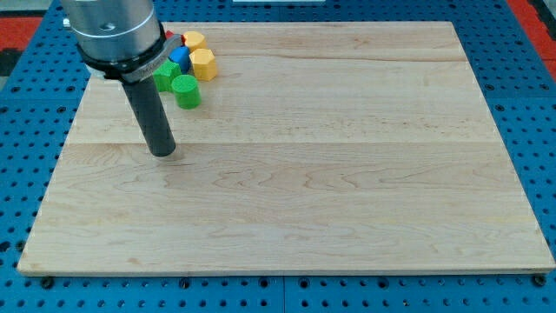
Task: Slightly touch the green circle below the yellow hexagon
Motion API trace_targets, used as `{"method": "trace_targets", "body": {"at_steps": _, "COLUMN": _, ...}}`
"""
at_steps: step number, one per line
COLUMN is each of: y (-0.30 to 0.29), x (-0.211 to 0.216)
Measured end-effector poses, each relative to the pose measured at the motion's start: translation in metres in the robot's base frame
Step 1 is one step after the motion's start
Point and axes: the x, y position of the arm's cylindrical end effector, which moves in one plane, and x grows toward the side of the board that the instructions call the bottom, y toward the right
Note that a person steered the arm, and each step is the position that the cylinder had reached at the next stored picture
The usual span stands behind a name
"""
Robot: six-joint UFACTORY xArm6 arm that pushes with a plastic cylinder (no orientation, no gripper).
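A green circle (186,90) lies near the view's top left, just below the yellow hexagon (202,63). My tip (162,152) rests on the board below and slightly left of the green circle, apart from it by a clear gap. A second green block (165,75) sits left of the circle, partly hidden by the rod. A blue block (180,59) and a smaller yellow block (194,40) sit above, and a red block (171,38) peeks out beside the arm.
The blocks form one tight cluster at the top left of the wooden board (347,174). The arm's grey body (113,35) covers the board's top left corner. A blue perforated table (534,104) surrounds the board.
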Motion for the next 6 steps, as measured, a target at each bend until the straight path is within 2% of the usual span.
{"method": "trace_targets", "body": {"at_steps": 2, "y": -0.015, "x": -0.040}}
{"method": "trace_targets", "body": {"at_steps": 4, "y": -0.001, "x": -0.041}}
{"method": "trace_targets", "body": {"at_steps": 6, "y": 0.003, "x": -0.069}}
